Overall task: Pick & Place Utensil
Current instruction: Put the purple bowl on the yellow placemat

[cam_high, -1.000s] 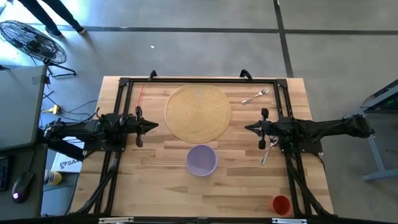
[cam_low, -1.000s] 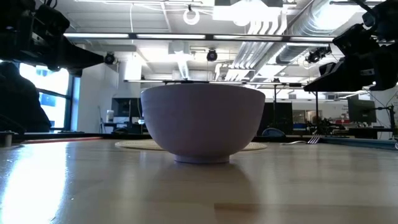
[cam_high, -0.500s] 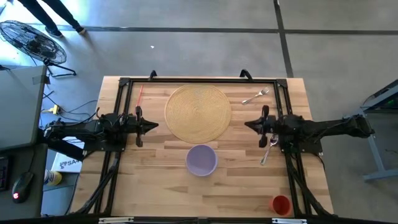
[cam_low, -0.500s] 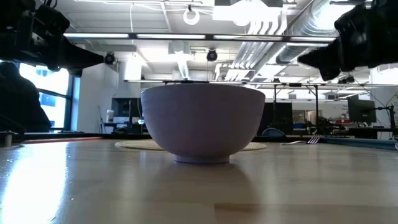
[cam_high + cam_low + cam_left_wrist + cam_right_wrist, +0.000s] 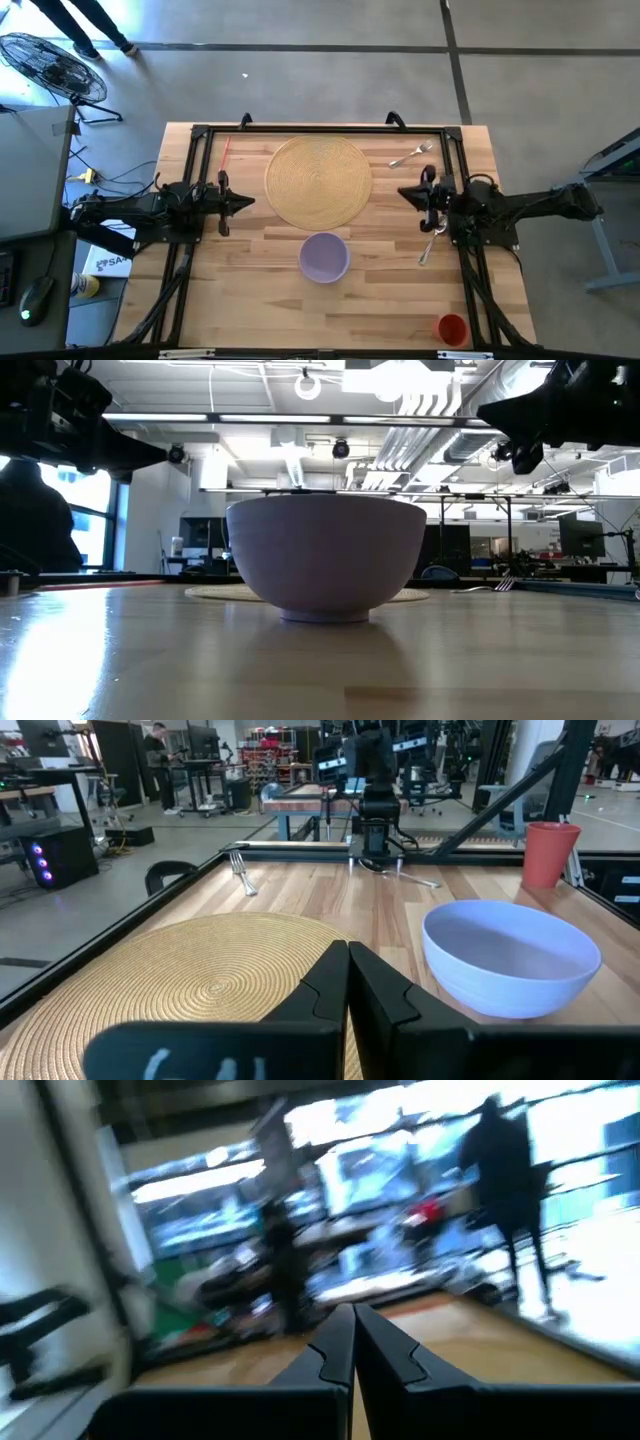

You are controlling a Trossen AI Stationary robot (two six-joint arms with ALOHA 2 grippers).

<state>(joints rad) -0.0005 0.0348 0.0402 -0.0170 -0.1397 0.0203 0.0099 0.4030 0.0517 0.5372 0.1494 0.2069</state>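
Your right gripper point(image 5: 404, 193) hangs closed and empty, between the round woven straw placemat point(image 5: 318, 181) and the metal spoon point(image 5: 430, 240); the silver fork point(image 5: 411, 155) lies behind. Your left gripper point(image 5: 248, 201) waits pinched shut. No legible writing noted.

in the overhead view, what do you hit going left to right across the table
left pincer → woven placemat → right pincer → red cup
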